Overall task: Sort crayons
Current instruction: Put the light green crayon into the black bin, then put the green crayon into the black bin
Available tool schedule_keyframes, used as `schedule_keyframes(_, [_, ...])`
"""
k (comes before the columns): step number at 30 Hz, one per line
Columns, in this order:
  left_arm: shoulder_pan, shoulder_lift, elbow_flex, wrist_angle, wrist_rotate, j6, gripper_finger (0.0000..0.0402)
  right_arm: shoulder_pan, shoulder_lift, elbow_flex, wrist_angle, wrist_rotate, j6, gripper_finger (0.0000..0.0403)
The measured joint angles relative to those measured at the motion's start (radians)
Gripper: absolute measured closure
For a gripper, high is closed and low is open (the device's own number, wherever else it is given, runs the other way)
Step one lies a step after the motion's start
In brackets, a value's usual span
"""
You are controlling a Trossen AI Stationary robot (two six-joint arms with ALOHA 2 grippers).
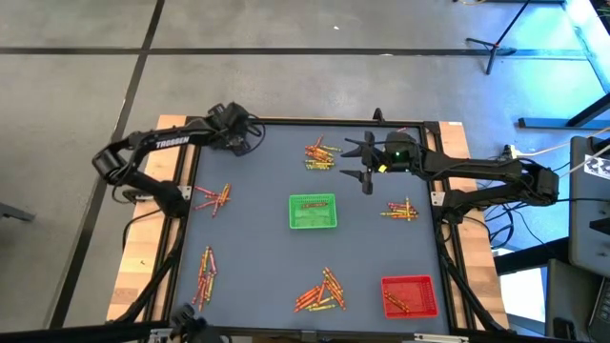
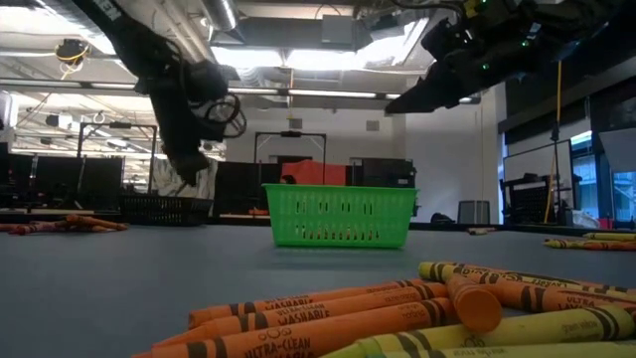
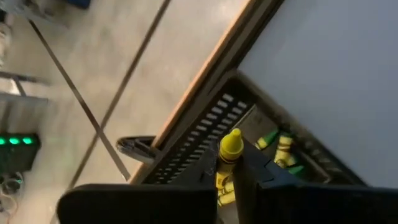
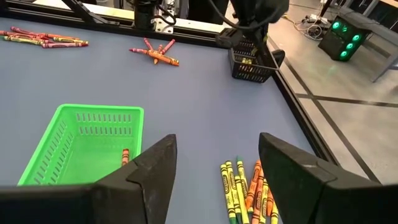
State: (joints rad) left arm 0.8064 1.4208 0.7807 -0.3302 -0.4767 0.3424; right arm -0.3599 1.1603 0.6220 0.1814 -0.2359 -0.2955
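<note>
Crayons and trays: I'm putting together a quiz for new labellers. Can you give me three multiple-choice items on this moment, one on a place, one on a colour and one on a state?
1. In the high view, the red tray stands at:
A. the middle
B. the lower right
C. the upper left

2. The crayon in the left gripper is:
A. yellow
B. red
C. green

3. The right gripper is:
A. open and empty
B. shut on a crayon
C. shut with nothing in it

Answers:
1. B: the red tray sits by the lower right corner in the high view.
2. A: the left wrist view shows a yellow tip sticking out between the fingers.
3. A: the right wrist view shows its fingers wide apart with nothing between them.
</note>
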Motion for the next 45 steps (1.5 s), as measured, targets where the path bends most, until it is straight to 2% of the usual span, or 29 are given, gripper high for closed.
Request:
schedule_keyframes(6, [0.020, 0.032, 0.000, -0.021, 0.001, -0.025, 0.0371, 0.000, 0.000, 0.000, -0.007, 0.000, 0.000, 0.0178])
schedule_keyframes(13, [0.019, 0.031, 0.005, -0.059, 0.004, -0.078, 0.0309, 0.000, 0.000, 0.000, -0.006, 0.000, -0.001, 0.0178])
schedule_keyframes(19, [-0.034, -0.060, 0.019, -0.034, 0.084, -0.089, 0.0287, 0.000, 0.000, 0.000, 0.003, 0.018, -0.002, 0.0178])
schedule_keyframes(23, [-0.092, -0.139, 0.003, 0.113, 0.210, -0.113, 0.0286, 0.000, 0.000, 0.000, -0.017, 0.191, 0.004, 0.0178])
schedule_keyframes(28, [-0.178, -0.163, -0.103, 0.491, 0.464, -0.150, 0.0286, -0.001, 0.000, 0.022, -0.141, 0.447, 0.022, 0.0178])
schedule_keyframes(32, [-0.261, -0.144, -0.222, 0.803, 0.593, -0.183, 0.0286, -0.005, 0.001, 0.101, -0.329, 0.584, 0.030, 0.0178])
schedule_keyframes(36, [-0.352, -0.129, -0.324, 1.011, 0.622, -0.203, 0.0285, -0.059, 0.001, 0.168, -0.462, 0.607, 0.063, 0.0178])
schedule_keyframes(39, [-0.412, -0.111, -0.370, 1.073, 0.618, -0.209, 0.0285, -0.136, 0.015, 0.197, -0.522, 0.600, 0.078, 0.0178])
schedule_keyframes(45, [-0.482, -0.097, -0.385, 1.104, 0.615, -0.195, 0.0285, -0.308, 0.116, 0.235, -0.588, 0.465, 0.097, 0.0178])
